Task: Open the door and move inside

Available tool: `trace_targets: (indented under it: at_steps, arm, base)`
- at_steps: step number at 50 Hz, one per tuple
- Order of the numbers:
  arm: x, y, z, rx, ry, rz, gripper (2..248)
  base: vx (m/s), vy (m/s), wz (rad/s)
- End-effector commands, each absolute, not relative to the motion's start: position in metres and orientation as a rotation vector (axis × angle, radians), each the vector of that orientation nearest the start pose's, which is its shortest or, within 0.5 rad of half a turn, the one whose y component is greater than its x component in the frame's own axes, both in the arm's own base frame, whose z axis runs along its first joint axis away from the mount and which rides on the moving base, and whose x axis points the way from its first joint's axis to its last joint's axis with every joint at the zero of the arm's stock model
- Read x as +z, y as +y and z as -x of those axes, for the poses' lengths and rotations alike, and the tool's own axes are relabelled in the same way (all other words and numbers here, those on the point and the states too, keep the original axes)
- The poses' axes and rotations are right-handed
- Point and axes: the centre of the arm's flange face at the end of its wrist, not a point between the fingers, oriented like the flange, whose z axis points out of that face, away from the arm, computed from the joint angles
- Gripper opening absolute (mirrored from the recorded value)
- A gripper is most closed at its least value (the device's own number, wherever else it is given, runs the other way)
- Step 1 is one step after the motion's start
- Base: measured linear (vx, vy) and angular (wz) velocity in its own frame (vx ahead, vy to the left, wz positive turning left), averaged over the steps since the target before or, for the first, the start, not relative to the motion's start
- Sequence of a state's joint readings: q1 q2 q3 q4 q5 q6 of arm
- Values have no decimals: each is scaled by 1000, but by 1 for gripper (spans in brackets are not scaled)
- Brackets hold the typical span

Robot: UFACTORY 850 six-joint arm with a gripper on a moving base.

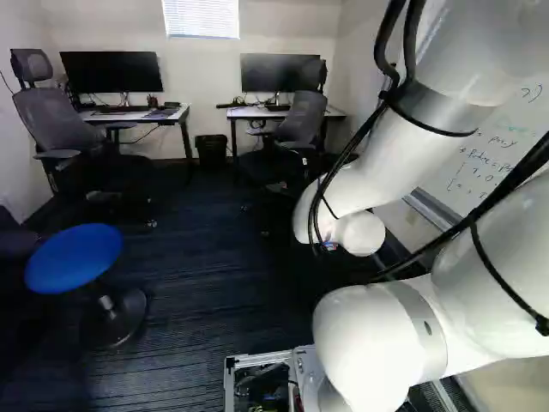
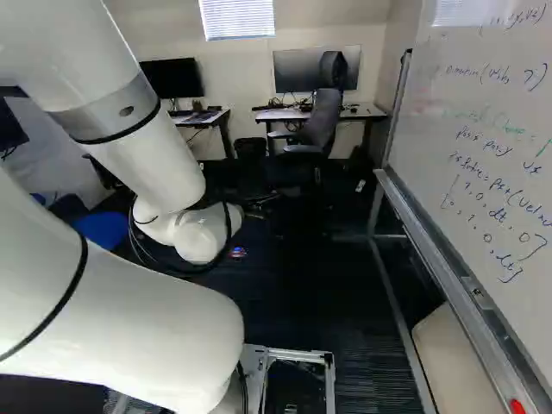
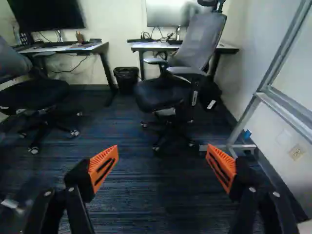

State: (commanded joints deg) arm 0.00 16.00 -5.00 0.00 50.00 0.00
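At the left and near is a stool with a round blue seat (image 1: 74, 257). Beyond it, far left, an office chair (image 1: 56, 120) stands by the left desk (image 1: 177, 112), which carries a dark monitor (image 1: 111, 72). Along the far wall (image 1: 193, 69) there is a window blind (image 1: 201, 19) high up, and below it a black bin (image 1: 211, 151) between the two desks.

In the middle, near, the white arm (image 1: 382, 163) reaches forward over dark carpet (image 3: 156, 204). Its gripper (image 3: 162, 146) is wide, the orange pads well apart with carpet showing between them. Looking along it, the high-backed chair (image 3: 202, 41) is ahead, far off and between the two fingers' directions; it stands in front of the right desk (image 2: 366, 111), which has a monitor (image 2: 297, 69) on it. I cannot make out the door in these views, so its place relative to the gripper cannot be told.

On the right, a whiteboard (image 2: 483, 52) with handwriting stands in a metal frame (image 2: 403, 319), running from near to far. In the wrist view the foot of that frame shows beyond the right finger, apart from it, and farther right a wall outlet (image 3: 296, 152) sits low on the right wall (image 3: 280, 117).
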Motion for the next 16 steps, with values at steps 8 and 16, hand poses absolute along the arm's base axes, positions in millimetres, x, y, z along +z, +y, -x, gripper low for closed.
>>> trace_targets:
  at_steps: [8,16]
  arm:
    - [366,0,-270,-1824,0,2558,247]
    - [366,0,-270,-1824,0,2558,247]
  base:
    - [0,0,0]
    - [0,0,0]
